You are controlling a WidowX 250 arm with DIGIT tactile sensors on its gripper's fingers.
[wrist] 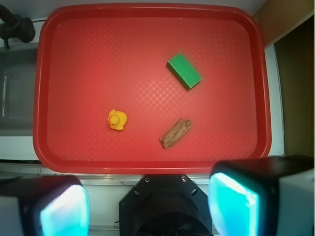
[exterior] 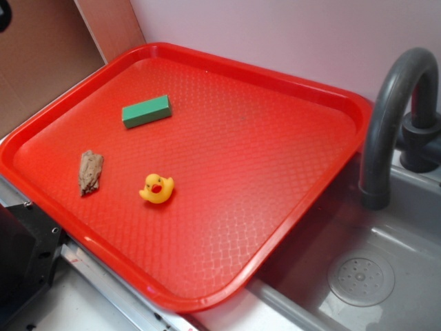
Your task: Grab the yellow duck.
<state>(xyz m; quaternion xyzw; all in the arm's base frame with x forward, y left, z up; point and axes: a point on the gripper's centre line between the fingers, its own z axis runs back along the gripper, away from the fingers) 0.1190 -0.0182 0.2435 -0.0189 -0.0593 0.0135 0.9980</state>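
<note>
Gripper [wrist: 147,206] wide open, empty, above tray [wrist: 147,164] edge | yellow duck [exterior: 157,188] upright, beak toward the camera in the exterior view

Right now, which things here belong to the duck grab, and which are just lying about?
Job:
- yellow duck, upright on the red tray
- tool, open, high above the tray's near edge

Lying about:
- green block
- brown lump
- grey faucet and sink

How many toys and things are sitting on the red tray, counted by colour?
Yellow: 1, the yellow duck
Green: 1, the green block
Brown: 1, the brown lump
Total: 3 things on the red tray
</note>
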